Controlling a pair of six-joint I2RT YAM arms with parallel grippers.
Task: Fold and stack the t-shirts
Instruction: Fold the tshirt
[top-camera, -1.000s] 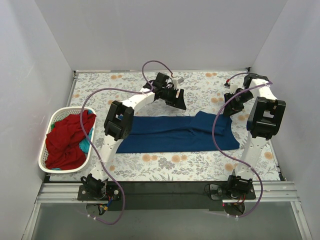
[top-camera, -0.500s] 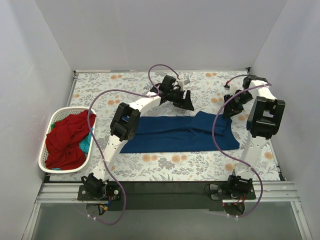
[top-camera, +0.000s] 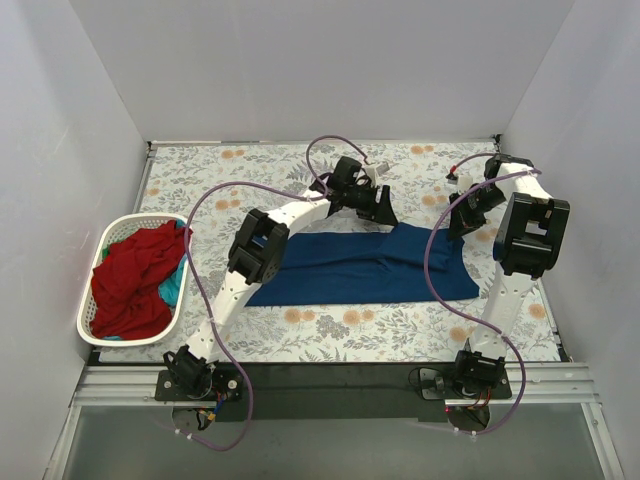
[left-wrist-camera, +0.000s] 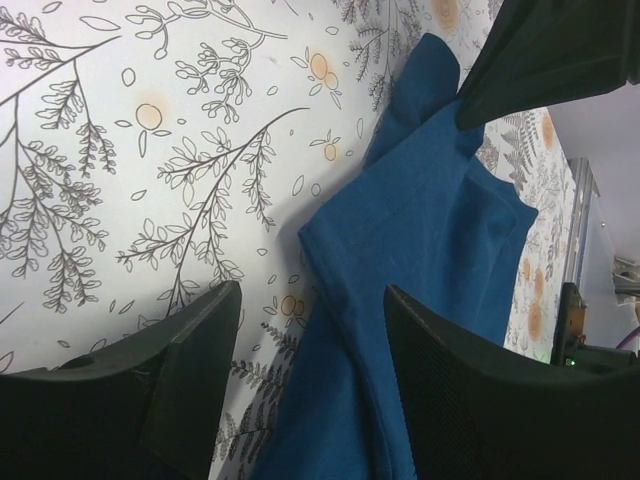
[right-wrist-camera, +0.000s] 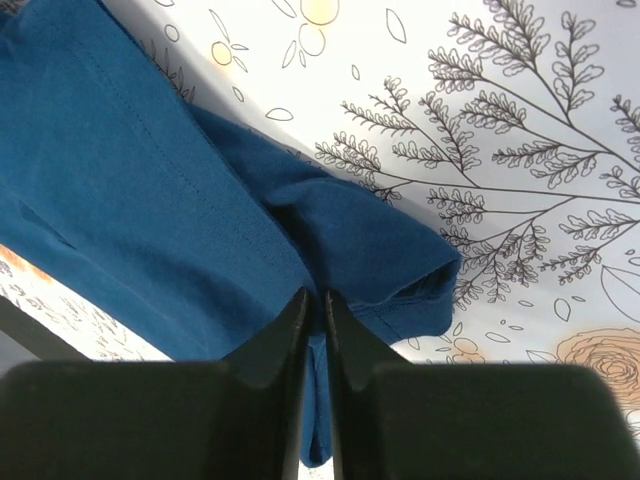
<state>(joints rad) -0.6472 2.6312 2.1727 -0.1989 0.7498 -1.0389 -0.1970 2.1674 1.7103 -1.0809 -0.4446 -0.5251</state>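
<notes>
Right of the white slatted plastic basket (top-camera: 92, 300), the dark blue cloth t-shirt (top-camera: 350, 265) lay folded into a strip. The left gripper (left-wrist-camera: 312, 295) gaped wide, and the right gripper (right-wrist-camera: 314, 295) pinched its cloth. The red t-shirt (top-camera: 130, 280) and teal t-shirt (top-camera: 172, 292) lay unfolded inside that basket.

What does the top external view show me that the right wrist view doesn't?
Only top external: the white basket at the left holding the red t-shirt and teal t-shirt, the left gripper near the far edge of the blue t-shirt, and that shirt's full length. Only right wrist: the right gripper pinched shut on a fold of blue cloth, and the stitching. Both: the blue t-shirt lying on the floral table cover.
</notes>
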